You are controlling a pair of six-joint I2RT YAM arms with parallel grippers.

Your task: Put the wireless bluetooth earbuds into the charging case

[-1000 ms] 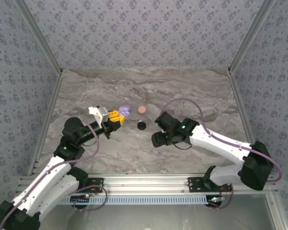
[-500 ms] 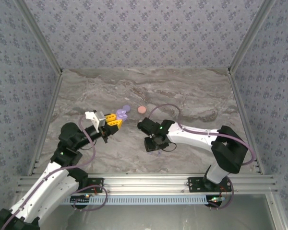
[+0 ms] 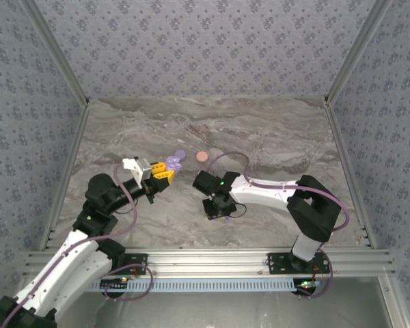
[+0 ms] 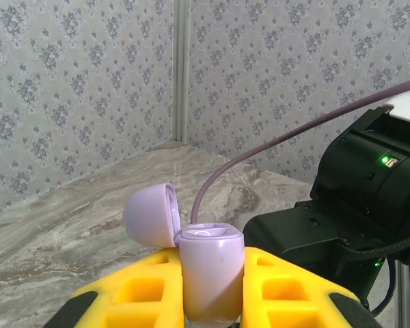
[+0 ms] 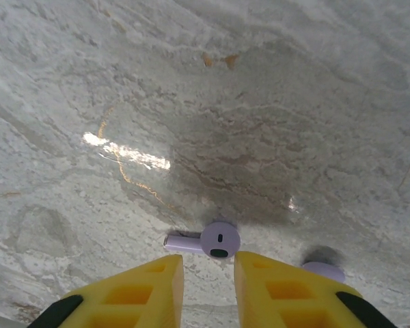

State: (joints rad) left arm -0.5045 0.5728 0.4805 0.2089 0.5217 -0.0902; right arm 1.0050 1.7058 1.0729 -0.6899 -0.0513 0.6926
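The left claw [image 4: 210,290] is clamped on the body of a lilac case [image 4: 210,263]. The case stands upright between the yellow fingers with its lid [image 4: 150,213] swung back to the left. From above, this claw [image 3: 165,169] hangs over the table, well to the left of the other claw. The risk here is a weak hold. The case is smooth and rounded, so a push from above during insertion could tip it or slide it down between the pads.

The right claw [image 5: 208,270] points down at the table [image 5: 260,102], its jaws drawn to a narrow gap. A lilac earbud [image 5: 217,240] lies flat just ahead of the fingertips, its stem pointing left. I cannot tell whether the pads touch it. Because the bud sits at the very tips rather than between them, closing further could squirt it forward or catch only its round head, and it would then twist or drop when lifted.

A second earbud [image 5: 321,270] lies just right of the right finger, partly hidden. That finger could knock it as the claw shifts.
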